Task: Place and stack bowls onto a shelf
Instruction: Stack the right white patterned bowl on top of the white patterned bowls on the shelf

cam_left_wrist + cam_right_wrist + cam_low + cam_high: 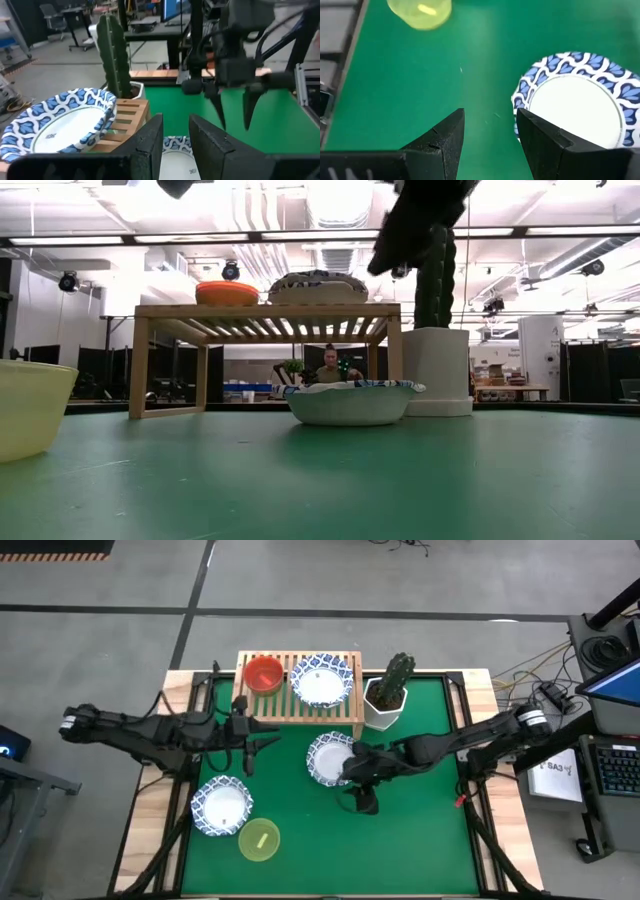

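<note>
High view: right tool hangs open beside centre bowl's rim.

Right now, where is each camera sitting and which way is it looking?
High view: above the table, looking straight down; both arms show.
Low view: at table height, looking across at the shelf; an arm hangs overhead.
Left wrist view: on the left arm, facing the cactus.
Right wrist view: on the right arm, looking down.
Shared: high and right wrist views show the yellow bowl.
</note>
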